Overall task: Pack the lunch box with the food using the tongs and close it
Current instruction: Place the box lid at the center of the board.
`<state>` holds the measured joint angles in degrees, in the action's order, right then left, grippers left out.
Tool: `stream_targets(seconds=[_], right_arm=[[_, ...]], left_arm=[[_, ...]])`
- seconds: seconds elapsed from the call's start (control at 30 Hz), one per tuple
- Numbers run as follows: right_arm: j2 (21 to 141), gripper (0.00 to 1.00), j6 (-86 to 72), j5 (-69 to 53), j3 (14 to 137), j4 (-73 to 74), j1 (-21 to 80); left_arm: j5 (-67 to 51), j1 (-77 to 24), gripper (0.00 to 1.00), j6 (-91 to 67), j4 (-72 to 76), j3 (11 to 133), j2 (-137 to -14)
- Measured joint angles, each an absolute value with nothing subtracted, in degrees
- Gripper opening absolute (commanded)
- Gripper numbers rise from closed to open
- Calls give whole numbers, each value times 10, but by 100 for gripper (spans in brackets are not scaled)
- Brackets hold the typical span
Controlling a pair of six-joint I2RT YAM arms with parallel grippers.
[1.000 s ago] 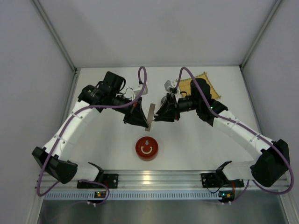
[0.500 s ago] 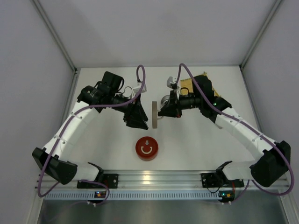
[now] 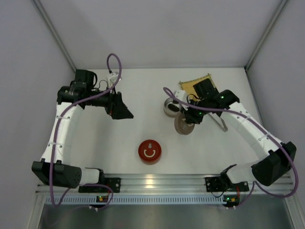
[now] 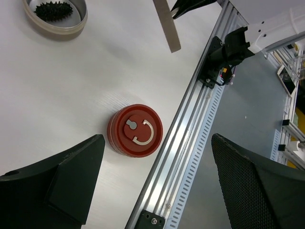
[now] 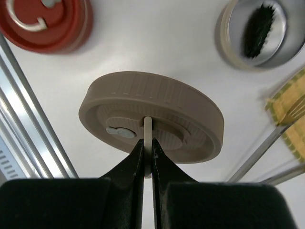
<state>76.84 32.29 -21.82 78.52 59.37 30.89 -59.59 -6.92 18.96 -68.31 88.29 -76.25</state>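
Two robot arms (image 3: 59, 138) (image 3: 257, 136); one each of red container (image 3: 149, 151), beige lid (image 5: 151, 116), open tin (image 5: 228, 47), dark food piece (image 5: 258, 29), yellow mat (image 3: 190, 86), tongs (image 5: 262, 145).

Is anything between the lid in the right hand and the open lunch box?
Nothing visible: the right hand grips the lid by its handle, and only bare table separates it from the open lunch box.

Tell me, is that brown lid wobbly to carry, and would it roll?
Probably stiff: the lid looks flat and unbent though the right end effector pinches only its thin handle. That narrow grip may let it swing. Landing on its round edge, it could roll.
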Motion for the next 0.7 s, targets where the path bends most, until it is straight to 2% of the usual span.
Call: stream_targets(seconds=[0.27,0.7], right_arm=[[884,0,329,-102,716,611,314],[986,1,293,-77,688,517,341]], left_arm=[[-597,-39,98,194,-703,872,-764],[-571,-34,98,202,-717,844,-762]])
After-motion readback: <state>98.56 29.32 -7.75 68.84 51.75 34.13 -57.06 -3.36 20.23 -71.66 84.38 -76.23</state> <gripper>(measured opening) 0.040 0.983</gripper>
